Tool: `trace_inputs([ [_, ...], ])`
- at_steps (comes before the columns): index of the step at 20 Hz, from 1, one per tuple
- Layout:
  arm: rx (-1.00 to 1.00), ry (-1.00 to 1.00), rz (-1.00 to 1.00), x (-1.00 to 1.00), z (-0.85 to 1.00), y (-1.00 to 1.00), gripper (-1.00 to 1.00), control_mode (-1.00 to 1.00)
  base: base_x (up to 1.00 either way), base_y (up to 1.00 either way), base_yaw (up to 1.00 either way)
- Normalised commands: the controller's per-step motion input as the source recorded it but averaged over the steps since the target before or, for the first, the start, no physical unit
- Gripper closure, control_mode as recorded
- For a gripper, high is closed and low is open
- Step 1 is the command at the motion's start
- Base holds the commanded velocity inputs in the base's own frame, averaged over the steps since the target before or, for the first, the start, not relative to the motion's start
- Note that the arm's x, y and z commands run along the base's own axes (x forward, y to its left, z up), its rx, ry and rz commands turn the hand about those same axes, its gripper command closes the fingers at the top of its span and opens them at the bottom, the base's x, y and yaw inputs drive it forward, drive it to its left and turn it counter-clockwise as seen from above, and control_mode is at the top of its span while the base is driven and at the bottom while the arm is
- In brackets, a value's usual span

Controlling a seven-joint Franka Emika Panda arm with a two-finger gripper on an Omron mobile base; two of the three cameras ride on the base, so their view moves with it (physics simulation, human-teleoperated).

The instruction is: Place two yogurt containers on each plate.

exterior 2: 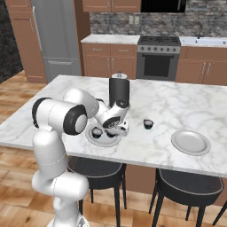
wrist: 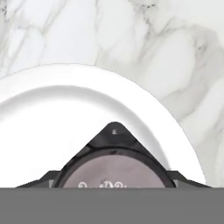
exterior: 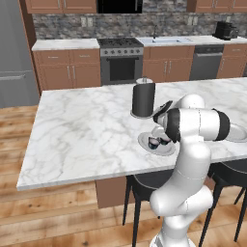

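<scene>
In the right base view, left of centre, my gripper (exterior 2: 116,131) hangs low over the near plate (exterior 2: 104,139), where one yogurt container (exterior 2: 96,132) already sits on the plate's left side. In the hand view a second yogurt cup (wrist: 114,175) fills the bottom centre between my dark finger tips, so I judge I am pinching it, with the plate's white floor directly under it. To finish this step well I should lower straight down until the cup's base rests flat, keep it apart from the seated cup and inside the raised rim, then spread the fingers and lift vertically. Further right, a lone cup (exterior 2: 148,124) stands on the marble, and the far plate (exterior 2: 191,142) lies bare at centre right.
</scene>
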Motion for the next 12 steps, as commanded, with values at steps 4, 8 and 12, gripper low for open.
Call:
trace_inputs([
  [4, 0.00, 0.02, 0.00, 0.00, -0.18, 0.04, 1.00, -1.00, 0.00, 0.00, 0.00],
  [8, 0.00, 0.00, 0.00, 0.11, -0.09, 0.15, 1.00, -1.00, 0.00, 0.00, 0.00],
  [12, 0.00, 0.00, 0.00, 0.03, -0.02, 0.12, 1.00, -1.00, 0.00, 0.00, 0.00],
])
